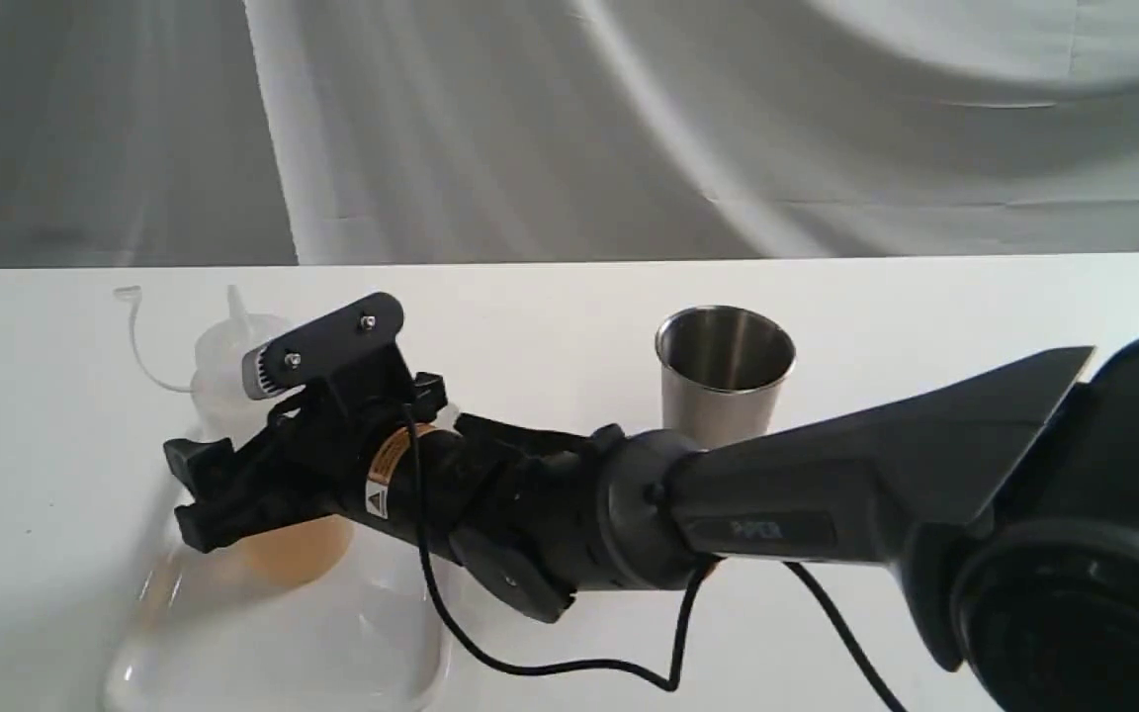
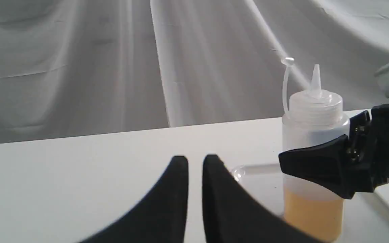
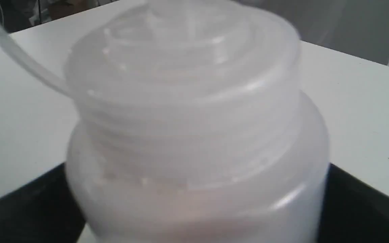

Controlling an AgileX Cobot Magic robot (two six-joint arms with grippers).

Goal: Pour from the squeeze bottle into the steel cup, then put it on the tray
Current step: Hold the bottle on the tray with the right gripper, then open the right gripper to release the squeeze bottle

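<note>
On the tray [image 1: 332,643], the squeeze bottle [image 1: 223,381] stands upright, your right hand [image 1: 179,494] pinching its middle from the cup's side. The steel cup [image 1: 725,381] stands apart to the bottle's right on the worktop [image 1: 925,297]. Your left hand [image 2: 195,165] is nearly pressed together, holding nothing.

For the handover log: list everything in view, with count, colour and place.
squeeze bottle: 1, whitish with amber liquid, upright on the tray
steel cup: 1, brushed steel, on the table, apart from the tray
tray: 1, glossy white, on the table
table: 1, white, under everything
backdrop cloth: 1, pale grey, behind the table
cable: 1, black, looping under the right arm
right arm: 1, black, reaching across the table
right claw: 1, black, shut on the squeeze bottle
left claw: 1, black, shut, empty
</note>
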